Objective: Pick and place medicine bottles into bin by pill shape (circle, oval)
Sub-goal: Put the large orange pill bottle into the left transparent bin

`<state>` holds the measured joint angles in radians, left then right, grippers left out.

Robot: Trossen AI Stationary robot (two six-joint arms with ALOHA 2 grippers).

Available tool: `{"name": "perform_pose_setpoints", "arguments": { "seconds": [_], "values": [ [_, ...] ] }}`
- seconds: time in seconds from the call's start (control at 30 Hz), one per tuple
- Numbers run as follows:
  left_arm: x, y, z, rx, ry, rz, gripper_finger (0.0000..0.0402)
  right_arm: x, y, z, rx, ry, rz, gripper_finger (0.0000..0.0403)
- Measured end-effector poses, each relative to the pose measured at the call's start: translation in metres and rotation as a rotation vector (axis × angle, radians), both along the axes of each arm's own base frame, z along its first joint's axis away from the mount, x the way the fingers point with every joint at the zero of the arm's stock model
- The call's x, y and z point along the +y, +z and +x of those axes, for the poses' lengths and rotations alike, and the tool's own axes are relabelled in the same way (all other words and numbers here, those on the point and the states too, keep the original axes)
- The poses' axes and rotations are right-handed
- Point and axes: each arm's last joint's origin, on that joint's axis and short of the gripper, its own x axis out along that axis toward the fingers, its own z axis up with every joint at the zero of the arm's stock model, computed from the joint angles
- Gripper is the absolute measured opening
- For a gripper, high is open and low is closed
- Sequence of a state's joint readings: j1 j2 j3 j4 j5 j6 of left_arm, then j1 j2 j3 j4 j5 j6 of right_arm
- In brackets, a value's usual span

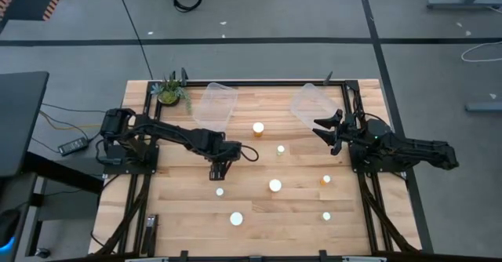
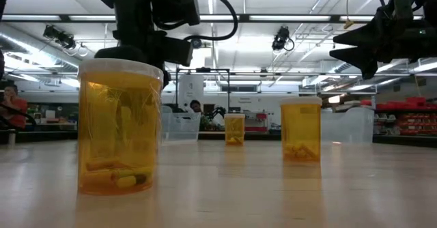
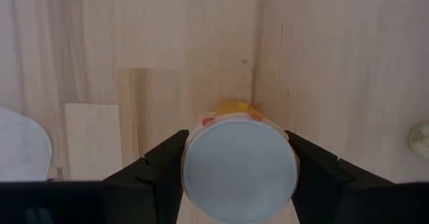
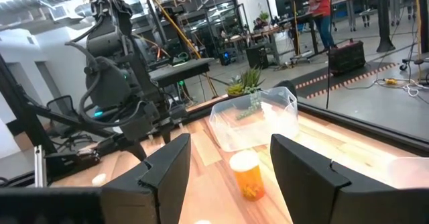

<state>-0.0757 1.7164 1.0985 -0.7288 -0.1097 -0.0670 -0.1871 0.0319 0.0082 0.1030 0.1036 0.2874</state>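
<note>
A wooden tabletop (image 1: 188, 207) seen from above holds several small orange medicine bottles with white caps, scattered across its middle and near side. Two clear plastic bins stand at the far edge: one bin (image 1: 214, 103) toward the left, beside a small potted plant (image 1: 169, 91), and another bin (image 1: 311, 103) toward the right.

The left arm reaches in over the middle of the tabletop. Its left tool (image 3: 238, 177) points straight down over a bottle (image 3: 239, 165), with one dark finger on each side of the white cap. The fingers sit right against the cap's edges, but whether they are gripping it cannot be told.

The right arm waits at the right side of the tabletop. Its right tool (image 4: 228, 167) is raised above the surface near the right bin, fingers apart and holding nothing.

From table height, a large bottle (image 2: 119, 127) close to the camera shows oval capsules lying at its bottom. Two more bottles stand farther back, one (image 2: 300, 130) nearer and one (image 2: 234, 129) more distant.
</note>
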Motion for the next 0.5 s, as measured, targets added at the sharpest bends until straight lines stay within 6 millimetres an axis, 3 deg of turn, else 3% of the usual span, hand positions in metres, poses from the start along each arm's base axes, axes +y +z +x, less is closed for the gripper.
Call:
{"name": "perform_pose_setpoints", "arguments": {
  "seconds": [0.2, 0.5],
  "values": [
    [0.009, 0.004, 0.001, -0.006, 0.032, 0.001, 0.0232, 0.0, 0.0, 0.0, 0.0, 0.0, 0.0, 0.0214],
    [0.04, 0.037, 0.016, -0.053, 0.08, 0.013, 0.0215, 0.0, 0.0, 0.0, 0.0, 0.0, 0.0, 0.0214]
  ]
}}
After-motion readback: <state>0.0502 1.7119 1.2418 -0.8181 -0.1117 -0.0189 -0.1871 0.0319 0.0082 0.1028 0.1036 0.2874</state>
